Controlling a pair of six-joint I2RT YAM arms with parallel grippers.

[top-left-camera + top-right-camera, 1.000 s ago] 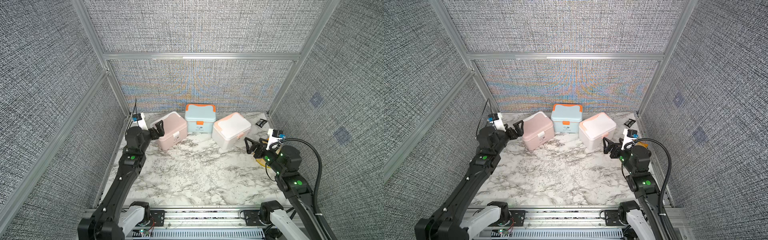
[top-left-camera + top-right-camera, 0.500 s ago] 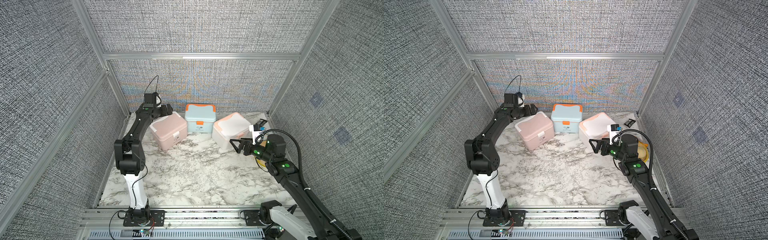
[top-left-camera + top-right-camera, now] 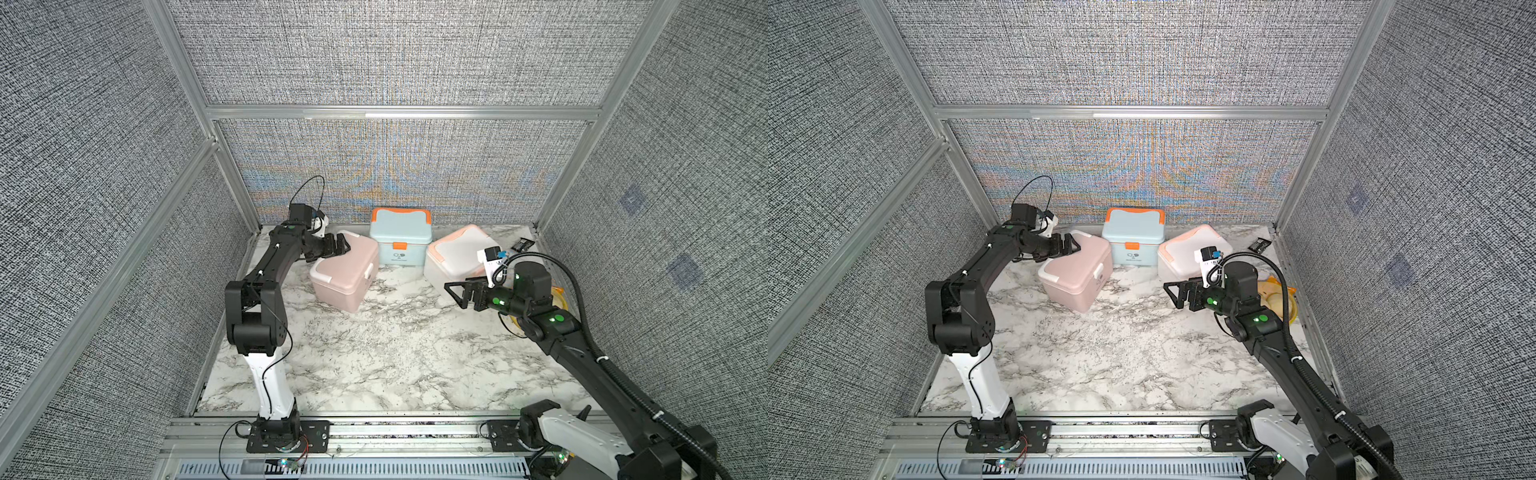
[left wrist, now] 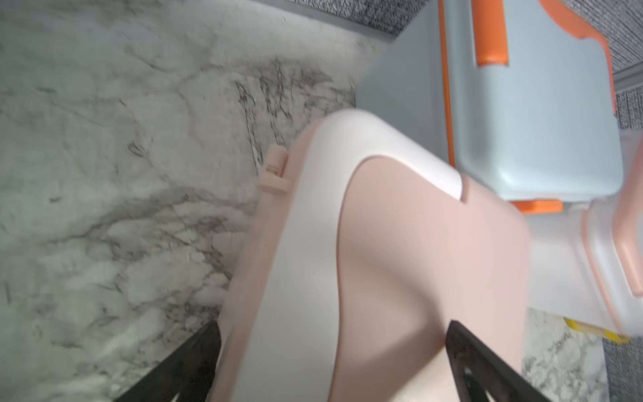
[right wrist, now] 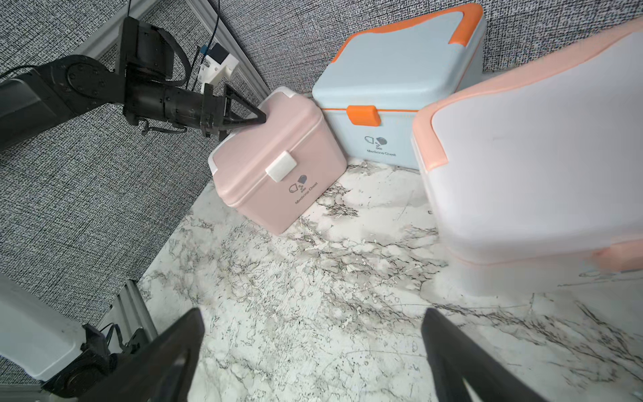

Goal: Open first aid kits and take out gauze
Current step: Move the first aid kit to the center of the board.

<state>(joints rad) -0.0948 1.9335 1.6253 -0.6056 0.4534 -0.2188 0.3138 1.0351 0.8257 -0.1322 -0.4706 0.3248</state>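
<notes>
Three first aid kits stand shut along the back wall in both top views: a pink-and-white one (image 3: 345,276) (image 3: 1075,276), a pale blue-and-orange one (image 3: 401,239) (image 3: 1133,237) and a white-and-peach one (image 3: 453,257) (image 3: 1183,253). My left gripper (image 3: 340,245) (image 4: 334,334) is open at the pink kit's (image 4: 417,261) rear left lid corner. One finger is over the lid, the other beside the box's side. My right gripper (image 3: 457,293) (image 5: 313,323) is open and empty, high over the marble in front of the white-and-peach kit (image 5: 539,156). No gauze shows.
A yellow basket (image 3: 557,295) (image 3: 1283,299) sits by the right wall, partly behind my right arm. A small black wrapper (image 3: 524,244) lies in the back right corner. Grey fabric walls on aluminium posts close three sides. Bare marble (image 3: 395,353) spreads before the kits.
My left arm came down from the near left and reached back to the pink kit's lid. My right gripper moved left, in front of the white-and-peach kit. The pink kit turned and shifted; the other kits stayed put.
</notes>
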